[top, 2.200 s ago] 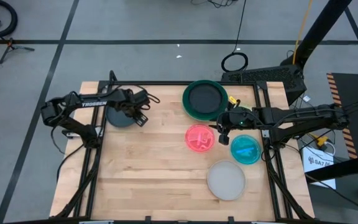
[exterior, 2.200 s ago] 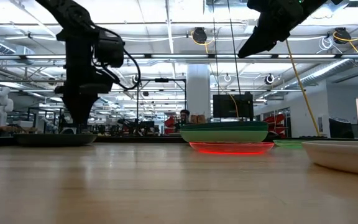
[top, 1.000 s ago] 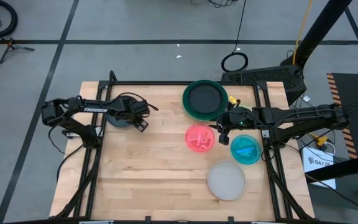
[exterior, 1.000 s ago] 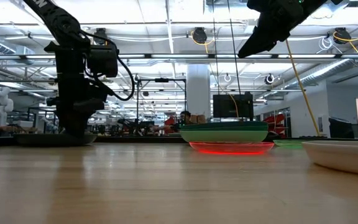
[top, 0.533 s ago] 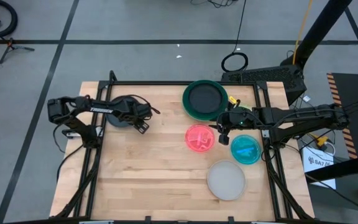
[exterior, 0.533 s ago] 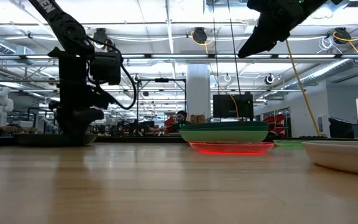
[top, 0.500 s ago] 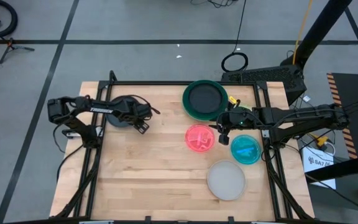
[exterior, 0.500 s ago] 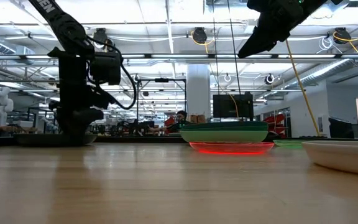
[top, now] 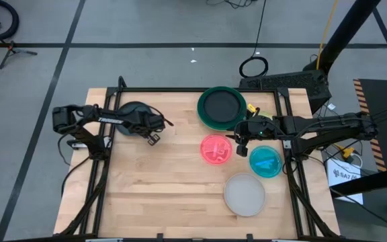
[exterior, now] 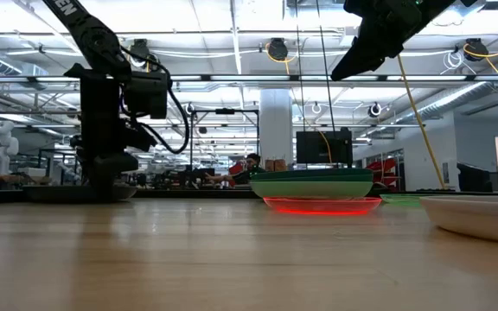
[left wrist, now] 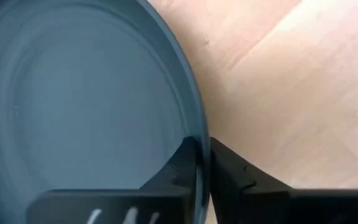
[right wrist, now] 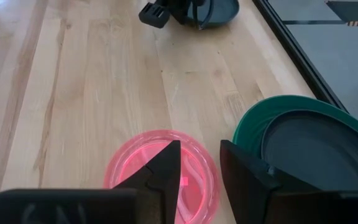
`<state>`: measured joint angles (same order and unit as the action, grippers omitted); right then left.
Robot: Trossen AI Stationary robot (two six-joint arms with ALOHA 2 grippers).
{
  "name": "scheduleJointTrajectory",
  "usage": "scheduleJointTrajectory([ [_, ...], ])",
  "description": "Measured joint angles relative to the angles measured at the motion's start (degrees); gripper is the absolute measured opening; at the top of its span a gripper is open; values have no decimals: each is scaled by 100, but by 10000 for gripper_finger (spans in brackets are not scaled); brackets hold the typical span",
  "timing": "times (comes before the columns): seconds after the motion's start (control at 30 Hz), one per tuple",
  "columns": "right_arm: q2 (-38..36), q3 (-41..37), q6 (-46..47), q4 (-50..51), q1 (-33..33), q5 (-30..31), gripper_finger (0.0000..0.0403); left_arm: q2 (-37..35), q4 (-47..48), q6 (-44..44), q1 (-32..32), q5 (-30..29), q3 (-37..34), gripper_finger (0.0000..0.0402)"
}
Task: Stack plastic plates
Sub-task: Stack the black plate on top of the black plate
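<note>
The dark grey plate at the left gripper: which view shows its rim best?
The left wrist view: the dark grey plate fills it, rim between the left gripper fingers. The high view hides part under the arm; the low view shows a thin edge.

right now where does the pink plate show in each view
High view: the pink plate lies right of the table's centre, just below the dark green plate, with the right claw at its edge.
Low view: a thin red-lit disc right of centre, under the green plate's rim.
Left wrist view: not in it.
Right wrist view: behind the fingers, bottom centre.
Shared landmark: the dark green plate.
</note>
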<state>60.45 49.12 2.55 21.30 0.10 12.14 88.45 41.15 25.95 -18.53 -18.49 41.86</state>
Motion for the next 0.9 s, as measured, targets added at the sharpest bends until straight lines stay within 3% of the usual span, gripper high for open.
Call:
scheduleJointTrajectory([
  [0.23,0,0,0,-2,0,0,105,8,808,-456,349,-193,718,12],
  [0.5,0,0,-2,-1,0,0,105,4,847,-2031,890,-796,1572,12],
  [0.77,0,0,-2,48,1,0,105,0,98,-3794,1345,-944,2067,12],
  [0.9,0,0,-2,48,0,0,105,0,-525,-4591,1452,-550,2068,12],
])
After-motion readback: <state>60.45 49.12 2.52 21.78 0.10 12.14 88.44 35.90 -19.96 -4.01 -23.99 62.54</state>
